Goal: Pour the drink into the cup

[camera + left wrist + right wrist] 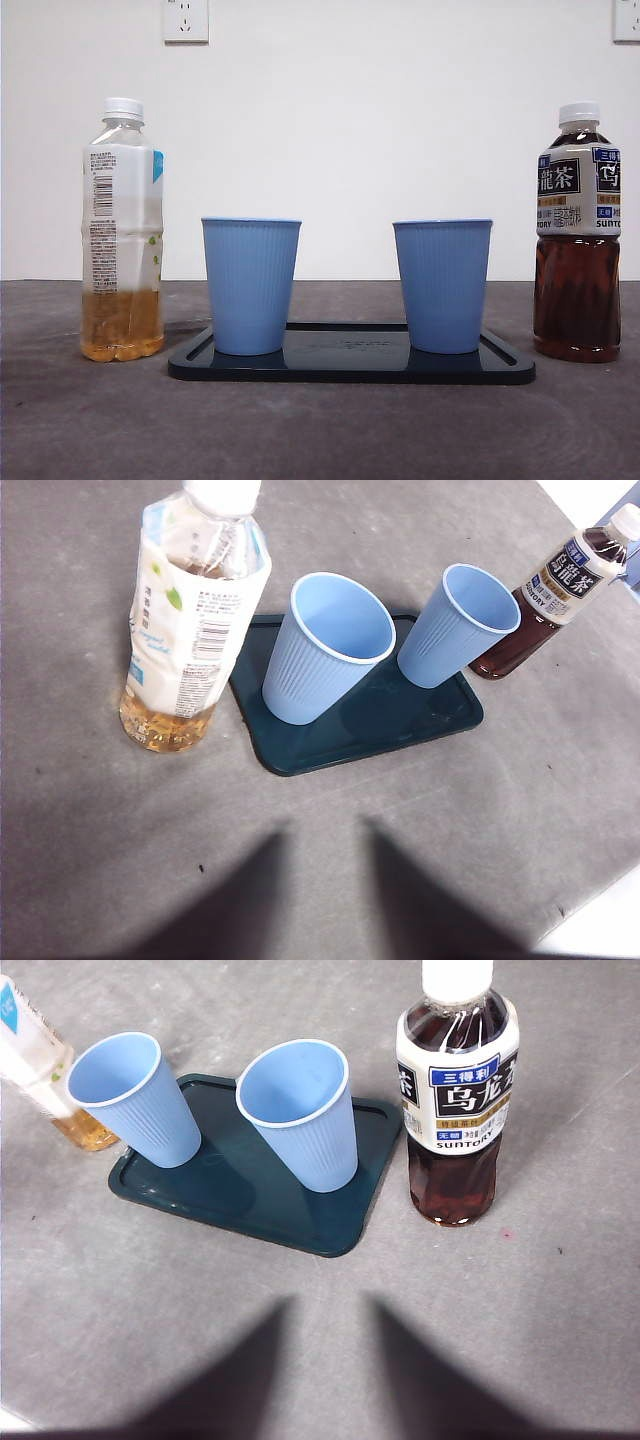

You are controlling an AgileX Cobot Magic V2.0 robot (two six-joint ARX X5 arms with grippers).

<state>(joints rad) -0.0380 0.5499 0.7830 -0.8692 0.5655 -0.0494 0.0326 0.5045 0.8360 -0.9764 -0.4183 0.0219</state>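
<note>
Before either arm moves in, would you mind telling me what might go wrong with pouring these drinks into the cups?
Both the pale tea bottle with the white label and the dark oolong tea bottle have white caps on, so nothing can pour until one is opened. The two ribbed blue plastic cups look empty and light, so a bump could topple them off the shallow dark tray. The dark bottle looks much fuller, so it may gush when tipped.

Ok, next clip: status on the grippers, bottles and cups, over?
Both grippers high over the table, holding nothing. Pale tea bottle and dark tea bottle upright, capped, flanking the tray. Two blue cups empty on it. Nothing in the way.
</note>
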